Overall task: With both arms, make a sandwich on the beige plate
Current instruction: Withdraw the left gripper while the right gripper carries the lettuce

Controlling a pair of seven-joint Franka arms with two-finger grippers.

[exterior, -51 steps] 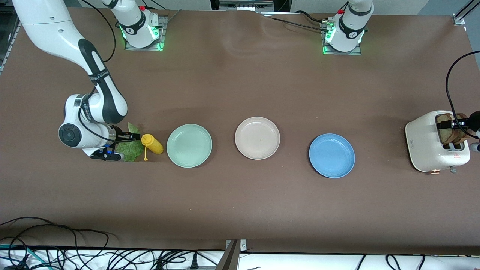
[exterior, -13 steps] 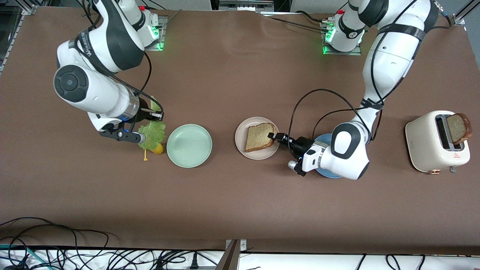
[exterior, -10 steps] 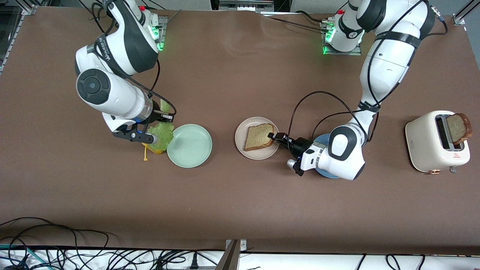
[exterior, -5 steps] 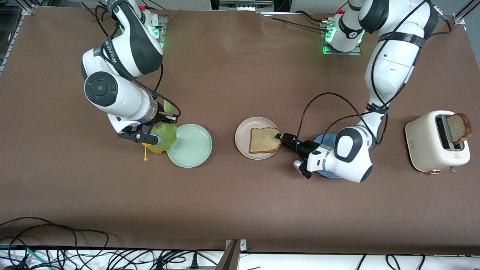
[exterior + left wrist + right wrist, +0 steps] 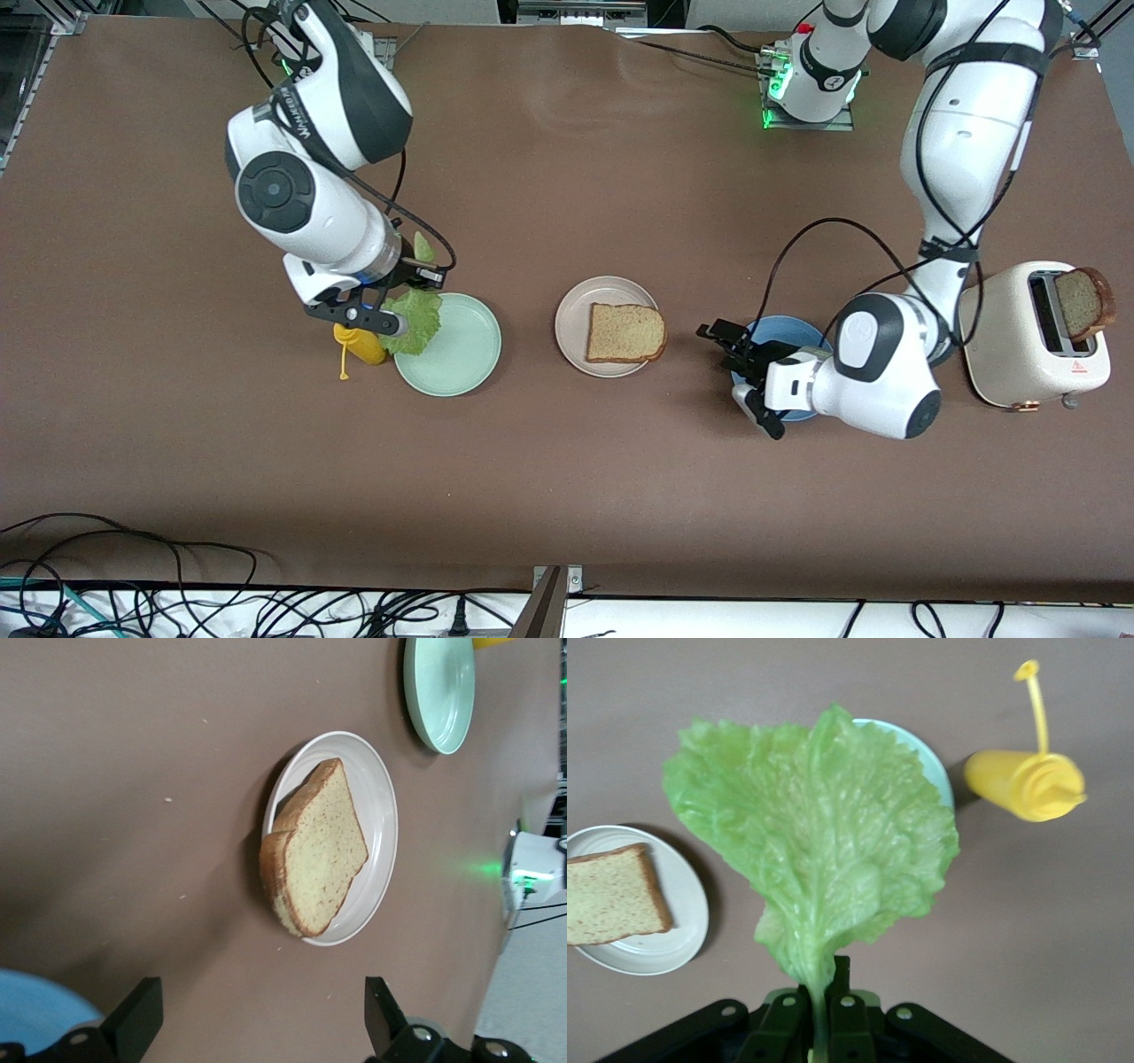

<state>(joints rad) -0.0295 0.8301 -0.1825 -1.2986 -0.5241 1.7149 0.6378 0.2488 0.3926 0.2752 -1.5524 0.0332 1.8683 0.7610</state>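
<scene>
Brown table. Beige plate mid-table w/ one bread slice flat on it. Left gripper jaws released, just beside plate, over blue plate. Right gripper jaws clenched on lettuce, over green plate. Next: carry leaf across, centre over slice, lower before release.

Little can be read here. The toaster carries a small red warning triangle on its top and a tiny mark on its side, too small to make out. A band of white lettering runs round the right arm, not legible.
</scene>
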